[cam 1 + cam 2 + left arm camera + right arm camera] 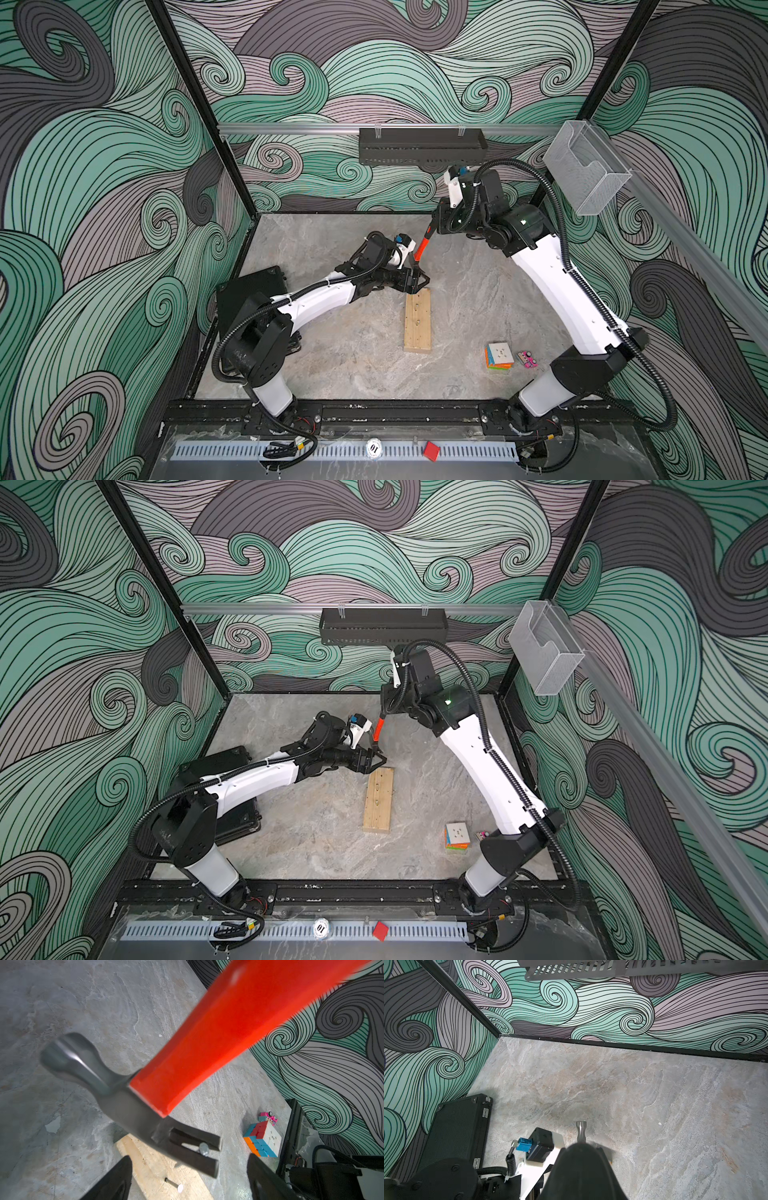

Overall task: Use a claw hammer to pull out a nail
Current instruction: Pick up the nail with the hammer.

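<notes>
The claw hammer (423, 245) slants down from my right gripper (436, 226), which is shut on its black handle end (583, 1172). Its grey head (124, 1101) hangs over the far end of a pale wooden plank (417, 328). In the left wrist view the forked claw (195, 1147) has a nail (203, 1148) caught by its head in the slot; the nail's lower end is hidden. Another nail (173, 1184) sticks up slanted from the plank (149, 1163). My left gripper (423, 282) is open beside the hammer head, at the plank's far end, with the claw and its nail between its fingers (116, 1180).
A coloured cube puzzle (498, 355) and a small pink toy (527, 359) lie at the right front, near the right arm's base. A black case (249, 291) sits against the left wall. A black rack (422, 145) and a clear bin (586, 166) hang on the walls.
</notes>
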`<state>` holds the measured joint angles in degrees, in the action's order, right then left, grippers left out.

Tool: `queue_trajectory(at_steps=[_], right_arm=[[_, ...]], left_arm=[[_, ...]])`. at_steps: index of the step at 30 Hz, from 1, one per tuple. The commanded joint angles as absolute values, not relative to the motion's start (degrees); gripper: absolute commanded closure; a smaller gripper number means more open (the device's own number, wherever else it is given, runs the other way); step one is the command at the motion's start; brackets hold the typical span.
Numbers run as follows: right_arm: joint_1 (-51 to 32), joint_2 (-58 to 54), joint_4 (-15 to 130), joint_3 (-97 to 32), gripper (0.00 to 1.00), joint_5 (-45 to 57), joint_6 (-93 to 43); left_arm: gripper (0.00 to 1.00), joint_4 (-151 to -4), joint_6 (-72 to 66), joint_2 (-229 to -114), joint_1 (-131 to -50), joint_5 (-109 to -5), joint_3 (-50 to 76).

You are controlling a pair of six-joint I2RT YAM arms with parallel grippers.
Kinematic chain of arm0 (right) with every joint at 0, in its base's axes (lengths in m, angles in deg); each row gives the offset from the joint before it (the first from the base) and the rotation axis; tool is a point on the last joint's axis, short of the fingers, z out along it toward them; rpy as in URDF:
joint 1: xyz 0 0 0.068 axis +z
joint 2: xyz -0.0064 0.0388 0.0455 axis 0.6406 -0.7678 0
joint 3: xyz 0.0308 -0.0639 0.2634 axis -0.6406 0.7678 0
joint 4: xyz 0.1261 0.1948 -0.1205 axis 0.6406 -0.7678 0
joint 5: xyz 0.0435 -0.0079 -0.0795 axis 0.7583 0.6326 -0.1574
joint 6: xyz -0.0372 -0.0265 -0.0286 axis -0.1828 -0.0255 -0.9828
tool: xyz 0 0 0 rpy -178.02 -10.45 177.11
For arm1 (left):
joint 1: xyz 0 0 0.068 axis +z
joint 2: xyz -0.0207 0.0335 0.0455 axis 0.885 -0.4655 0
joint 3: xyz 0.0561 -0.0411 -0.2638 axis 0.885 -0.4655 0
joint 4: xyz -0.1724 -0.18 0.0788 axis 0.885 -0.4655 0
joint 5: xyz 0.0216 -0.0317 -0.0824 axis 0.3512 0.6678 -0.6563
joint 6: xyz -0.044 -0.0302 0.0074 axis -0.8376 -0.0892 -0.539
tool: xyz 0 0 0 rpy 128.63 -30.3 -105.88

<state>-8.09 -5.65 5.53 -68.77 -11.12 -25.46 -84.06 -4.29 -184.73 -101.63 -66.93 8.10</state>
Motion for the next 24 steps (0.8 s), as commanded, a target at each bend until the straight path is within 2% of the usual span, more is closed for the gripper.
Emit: queue_trajectory(at_steps=[1, 5, 17, 20, 24], right_arm=[[-8.9, -2.9, 9.3, -70.0, 0.93, -9.2, -24.4], [-9.9, -2.6, 9.3, -70.1, 0.93, -6.9, -23.3], [-13.2, -1.6, 9.3, -69.6, 0.93, -4.5, -20.6], [-13.8, -1.5, 9.4, -69.3, 0.93, -4.6, -20.4], [-14.2, -1.3, 9.3, -69.0, 0.93, -4.9, -20.1]], left_arm=[[0.21, -83.8, -2.6, -186.1, -102.3, -69.6, 11.7], [0.27, -81.8, -3.5, -187.0, -102.5, -69.9, 12.4], [0.65, -83.4, -3.5, -188.4, -103.6, -71.7, 14.2], [0.71, -84.2, -3.5, -188.4, -103.8, -71.5, 14.3], [0.83, -85.2, -3.4, -188.5, -104.0, -71.0, 14.7]])
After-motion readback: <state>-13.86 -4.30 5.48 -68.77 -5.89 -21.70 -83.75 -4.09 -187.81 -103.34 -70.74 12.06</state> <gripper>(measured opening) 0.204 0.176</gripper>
